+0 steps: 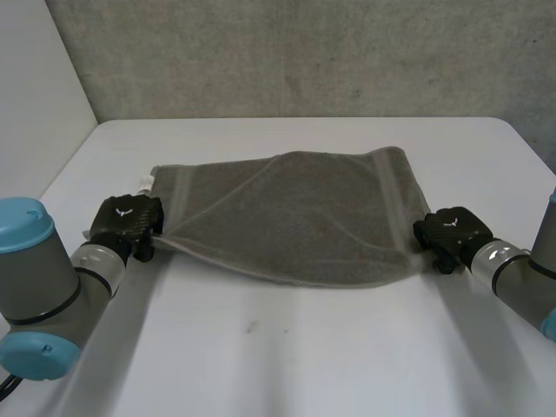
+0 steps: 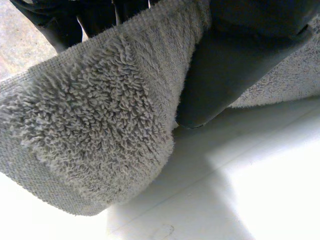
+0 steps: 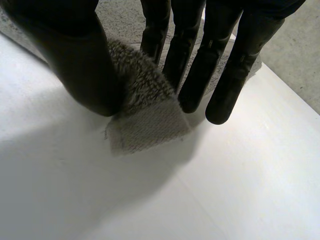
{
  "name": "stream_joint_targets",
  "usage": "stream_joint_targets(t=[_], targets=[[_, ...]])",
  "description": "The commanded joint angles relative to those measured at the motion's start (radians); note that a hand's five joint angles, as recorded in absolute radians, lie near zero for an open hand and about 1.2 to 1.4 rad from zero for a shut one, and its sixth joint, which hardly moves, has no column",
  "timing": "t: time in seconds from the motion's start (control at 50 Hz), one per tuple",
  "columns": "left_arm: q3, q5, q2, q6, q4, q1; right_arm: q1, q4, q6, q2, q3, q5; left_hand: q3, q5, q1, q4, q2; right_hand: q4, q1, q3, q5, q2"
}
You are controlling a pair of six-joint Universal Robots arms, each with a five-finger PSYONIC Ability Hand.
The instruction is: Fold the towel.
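Left hand point(image 1: 129, 222) and right hand point(image 1: 451, 232) each pinch a corner of the grey terry towel point(image 1: 287, 208).

Lab-like test bench, plain white table point(image 1: 287, 347), bare grey concrete wall point(image 1: 304, 52) behind

Grey looped terry-cloth towel point(image 2: 100, 125); smooth matt white table point(image 1: 304, 347).

White table point(image 1: 304, 365), smooth, matte, spans the whole near and middle scene; far right corner rounded. Small dark smudge point(image 1: 250, 327) on the table surface, near side, slightly left of centre. Grey back wall point(image 1: 304, 52) rises along the table's far edge, rough, speckled, concrete-like. Plain white side wall point(image 1: 35, 78) at far left, meets the grey wall in a vertical corner.
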Motion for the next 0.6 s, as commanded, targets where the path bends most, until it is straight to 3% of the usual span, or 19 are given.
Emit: stream_joint_targets(t=[0.02, 0.1, 0.22, 0.32, 0.36, 0.42, 0.46, 0.6], targets=[[0.002, 0.0, -0.002, 0.001, 0.0, 0.0, 0.001, 0.002, 0.004, -0.001, -0.017, 0.0, 0.178, 0.199, 0.196, 0.176, 0.178, 0.341, 0.333, 0.346, 0.348, 0.349], [0.0, -0.002, -0.002, 0.001, 0.0, 0.0, 0.0, 0.003, 0.012, -0.026, -0.011, 0.005, 0.178, 0.199, 0.196, 0.176, 0.178, 0.342, 0.333, 0.347, 0.349, 0.35], [-0.001, -0.003, 0.018, 0.008, -0.02, 0.003, -0.005, 0.053, 0.013, -0.181, 0.048, 0.017, 0.178, 0.199, 0.196, 0.176, 0.178, 0.342, 0.333, 0.347, 0.349, 0.35], [-0.037, 0.0, 0.073, 0.014, -0.095, 0.002, -0.014, 0.243, 0.002, -0.282, 0.068, 0.011, 0.178, 0.199, 0.196, 0.176, 0.178, 0.342, 0.333, 0.347, 0.349, 0.35], [-0.048, 0.0, 0.099, 0.014, -0.13, 0.002, -0.042, 0.386, -0.049, -0.3, 0.078, 0.012, 0.178, 0.199, 0.196, 0.176, 0.178, 0.342, 0.333, 0.347, 0.349, 0.35], [-0.074, 0.0, 0.147, 0.015, -0.213, -0.009, -0.071, 0.459, -0.107, -0.311, 0.091, 0.012, 0.178, 0.199, 0.196, 0.176, 0.178, 0.342, 0.333, 0.347, 0.349, 0.35], [-0.094, 0.0, 0.17, 0.024, -0.261, -0.012, -0.121, 0.587, -0.244, -0.334, 0.139, 0.014, 0.178, 0.199, 0.196, 0.176, 0.178, 0.342, 0.333, 0.347, 0.349, 0.35], [-0.216, 0.003, 0.315, 0.155, -0.449, -0.012, -0.206, 0.753, -0.412, -0.436, 0.226, 0.0, 0.178, 0.199, 0.196, 0.176, 0.178, 0.342, 0.333, 0.347, 0.349, 0.35]])
